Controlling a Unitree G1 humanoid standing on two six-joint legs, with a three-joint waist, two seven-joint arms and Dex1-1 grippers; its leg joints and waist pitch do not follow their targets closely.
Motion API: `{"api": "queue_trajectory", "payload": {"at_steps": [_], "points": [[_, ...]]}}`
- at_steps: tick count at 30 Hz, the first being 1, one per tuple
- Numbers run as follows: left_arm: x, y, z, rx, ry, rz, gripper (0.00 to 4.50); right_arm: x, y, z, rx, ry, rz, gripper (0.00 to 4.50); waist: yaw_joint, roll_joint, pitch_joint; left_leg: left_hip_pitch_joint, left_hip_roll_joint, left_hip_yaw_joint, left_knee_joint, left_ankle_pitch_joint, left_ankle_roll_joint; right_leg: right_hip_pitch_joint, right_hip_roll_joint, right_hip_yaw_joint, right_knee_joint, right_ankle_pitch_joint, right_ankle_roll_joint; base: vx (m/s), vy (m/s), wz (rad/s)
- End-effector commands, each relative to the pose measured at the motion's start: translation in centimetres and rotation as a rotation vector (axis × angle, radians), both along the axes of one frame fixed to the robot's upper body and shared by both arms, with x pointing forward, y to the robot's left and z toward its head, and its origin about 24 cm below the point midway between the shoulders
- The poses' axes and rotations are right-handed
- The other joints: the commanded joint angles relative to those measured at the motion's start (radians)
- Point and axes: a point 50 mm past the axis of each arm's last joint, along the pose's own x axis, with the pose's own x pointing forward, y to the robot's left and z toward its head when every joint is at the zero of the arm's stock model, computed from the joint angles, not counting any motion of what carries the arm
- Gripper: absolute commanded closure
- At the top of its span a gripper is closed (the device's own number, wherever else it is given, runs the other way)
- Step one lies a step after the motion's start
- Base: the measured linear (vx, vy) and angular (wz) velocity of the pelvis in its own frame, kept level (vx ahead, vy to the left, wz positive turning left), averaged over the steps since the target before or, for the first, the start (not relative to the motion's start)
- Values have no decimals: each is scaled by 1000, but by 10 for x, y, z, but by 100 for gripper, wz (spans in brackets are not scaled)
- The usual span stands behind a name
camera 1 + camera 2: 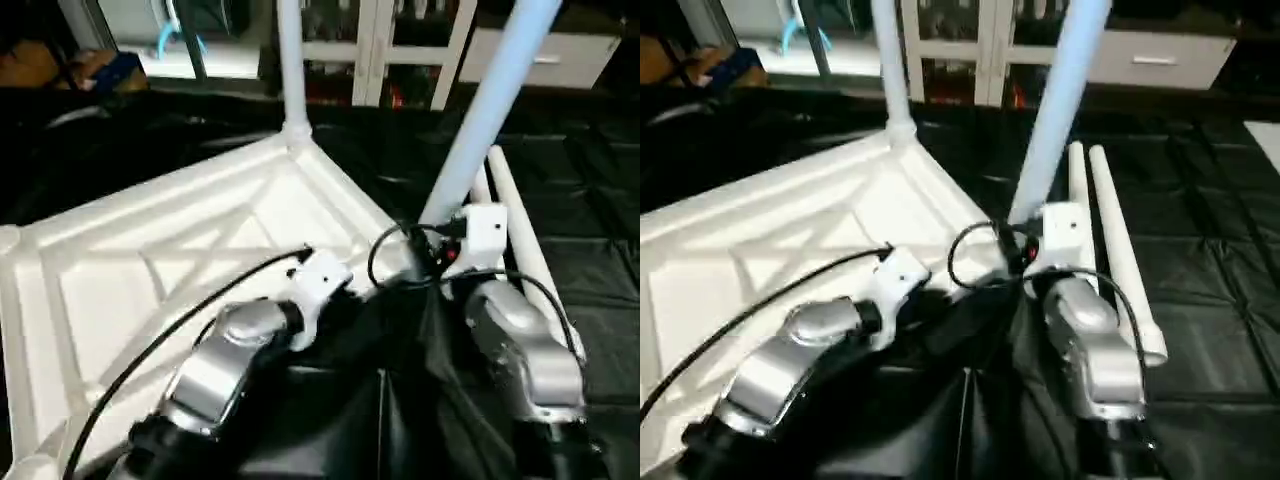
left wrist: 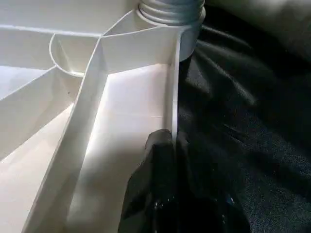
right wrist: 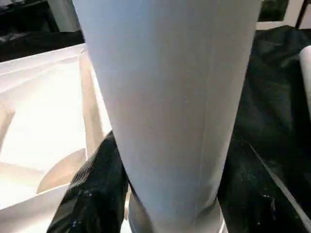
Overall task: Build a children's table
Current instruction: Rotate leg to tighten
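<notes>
So the white plastic rectangular tabletop is lying upside down on the big black-draped work table, X-ribbed underside facing up. Its long axis runs diagonally, from the robot's near left toward the far middle, where one corner points away from the robot.

At that far corner a long white cylindrical tube leg stands upright in its round socket, pretty much vertical. A second white tube leg rises from the corner nearest the right arm, but this one is tilted, with its top leaning off to the right and away from the robot. Its foot sits at the corner socket; I can't tell if it's fully seated.

The right gripper is clamped around that tilted leg low down near the socket, one black finger on each side of the tube.

The left gripper is clenched tight, pinching the thin upright rim of the tabletop between its black fingers, along the edge that leads to the leaning leg's socket.

Two more white tube legs lie flat on the black cloth just right of the tabletop, side by side with a narrow gap between them, long axes pointing away from the robot.
</notes>
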Motion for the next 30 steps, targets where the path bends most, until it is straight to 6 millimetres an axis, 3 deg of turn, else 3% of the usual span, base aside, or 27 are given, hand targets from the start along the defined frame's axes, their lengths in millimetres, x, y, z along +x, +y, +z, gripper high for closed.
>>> {"api": "queue_trajectory", "payload": {"at_steps": [1, 5, 6, 7, 8, 10, 12, 13, 15, 17, 20, 22, 24, 26, 28, 30], "points": [[-11, -12, -16, -6, 70, -69, 450, -14, 38, -34, 65, 167, 181, 249, -2, -9, -22, 8, 47, -40, -93, -379, -16, 6, -50, 31, -95, -531, -72, 0, 0, 0], [-15, 9, -16, 19, 47, -121, 450, -19, 26, -13, 77, 39, 346, 249, -1, -9, -29, -4, 51, -35, -93, -308, 12, 16, -49, 33, -85, -399, -95, 0, 0, 0], [-16, 13, -15, 18, 43, -139, 450, -20, 21, -10, 64, 18, 357, 194, 0, -11, -30, -7, 52, -33, -92, -286, 24, 20, -50, 34, -82, -366, -108, 0, 0, 0], [-17, 15, -15, 18, 40, -148, 450, -20, 19, -8, 58, 8, 363, 180, 2, -13, -32, -5, 52, -29, -88, -258, 41, 20, -49, 36, -80, -328, -124, 0, 0, 0], [-23, 27, -12, 11, 33, -221, 450, -23, 3, 1, 39, -32, 411, 178, 5, -13, -34, -7, 50, -29, -85, -240, 49, 23, -50, 36, -77, -305, -135, 0, 0, 0], [-30, 38, -11, 13, 51, -278, 450, -26, -11, 9, -1, -57, 472, 162, 8, -13, -42, -14, 52, -32, -80, -162, 81, 40, -53, 33, -61, -199, -170, 65, -32, -1], [-34, 47, -11, 36, 66, -302, 450, -30, -19, 15, -33, -67, 529, 153, 8, -5, -51, -7, 51, -22, -64, -11, 138, 36, -45, 31, -36, 39, -247, 82, -30, 0], [-35, 53, -12, 61, 75, -318, 450, -32, -26, 17, -52, -61, 554, 139, 10, -7, -54, -6, 49, -20, -60, 26, 153, 38, -42, 30, -30, 106, -266, 82, -12, 1], [-36, 64, -12, 95, 87, -333, 450, -37, -40, 23, -103, -49, 618, 123, 18, -7, -62, -10, 47, -21, -45, 143, 218, 45, -38, 30, -5, 306, -309, 71, -5, 2], [-35, 70, -11, 112, 85, -336, 450, -39, -48, 26, -152, -41, 662, 115, 17, -7, -59, -15, 49, -19, -39, 176, 242, 40, -38, 27, 1, 354, -327, 0, 0, 0], [-31, 73, -10, 136, 60, -338, 450, -41, -48, 31, -202, -57, 719, 102, 20, -8, -49, -12, 57, -19, -48, 63, 233, 39, -47, 26, -16, 180, -334, 0, 0, 0], [-30, 74, -10, 139, 54, -341, 450, -41, -47, 32, -214, -68, 740, 102, 21, -6, -44, -5, 62, -18, -56, -21, 194, 36, -50, 27, -29, 31, -326, 0, 0, 0], [-29, 73, -11, 140, 50, -340, 450, -40, -47, 31, -216, -72, 743, 102, 20, -8, -41, -5, 62, -17, -60, -60, 163, 36, -51, 28, -35, -39, -314, 0, 0, 0], [-29, 73, -11, 137, 50, -346, 450, -40, -48, 30, -205, -71, 753, 117, 17, -8, -41, -6, 61, -17, -62, -94, 136, 35, -52, 31, -40, -84, -301, 0, 0, 0], [-30, 72, -11, 136, 50, -349, 450, -40, -48, 30, -201, -78, 743, 117, 16, -8, -42, -7, 61, -18, -61, -100, 129, 35, -52, 32, -39, -90, -298, 0, 0, 0], [-30, 72, -11, 133, 51, -354, 450, -39, -48, 29, -183, -86, 730, 144, 14, -9, -46, -8, 59, -18, -59, -89, 129, 35, -51, 33, -37, -69, -297, 0, 0, 0]]}}
